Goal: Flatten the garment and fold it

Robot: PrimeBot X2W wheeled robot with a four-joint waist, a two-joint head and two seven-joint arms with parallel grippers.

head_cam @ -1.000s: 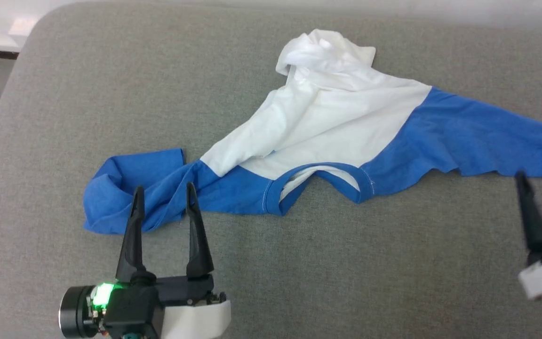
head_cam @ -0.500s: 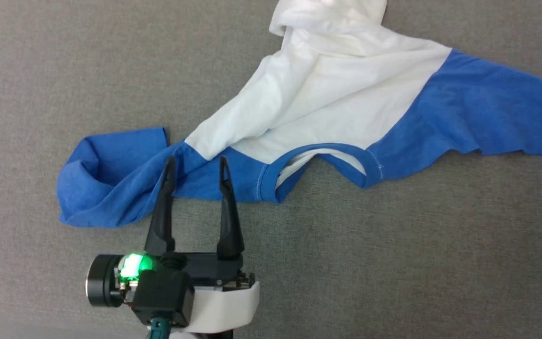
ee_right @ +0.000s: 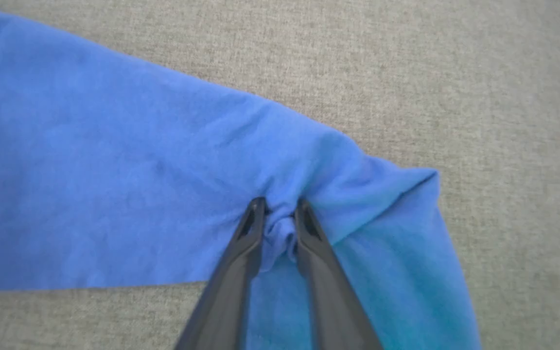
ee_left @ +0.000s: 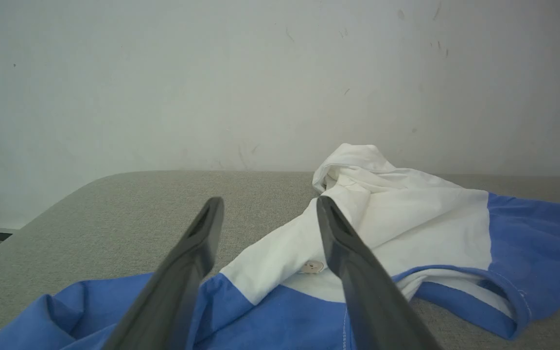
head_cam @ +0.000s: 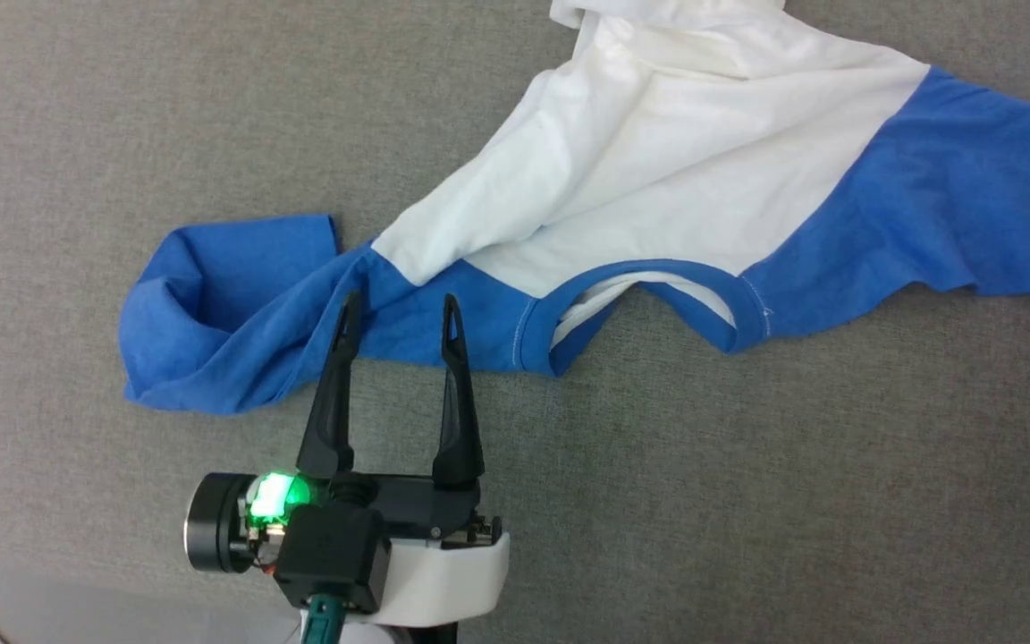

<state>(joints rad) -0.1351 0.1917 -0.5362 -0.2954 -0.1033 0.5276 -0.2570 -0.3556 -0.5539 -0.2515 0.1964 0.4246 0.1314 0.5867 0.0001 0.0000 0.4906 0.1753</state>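
The garment [head_cam: 685,179], a white T-shirt with blue sleeves and neckband, lies crumpled and stretched across a grey padded surface, its neck opening [head_cam: 649,286] facing me. My left gripper [head_cam: 401,304] is open, its fingertips over the blue shoulder just left of the neckband. In the left wrist view this gripper [ee_left: 268,201] hangs low above the garment [ee_left: 406,218], nothing between its fingers. In the right wrist view my right gripper [ee_right: 280,204] is shut on a pinched bunch of the garment's blue sleeve [ee_right: 114,170]. The chest print is hidden.
The grey padded surface [head_cam: 747,492] stretches on all sides of the shirt. Its near edge shows at the lower left of the head view, with pale floor [head_cam: 32,617] below. A pale wall [ee_left: 260,73] rises behind the far edge.
The head camera has shifted, so the whole picture moved. Relative to the shirt, my left gripper has moved right from the left sleeve to the shoulder near the neckband, still open.
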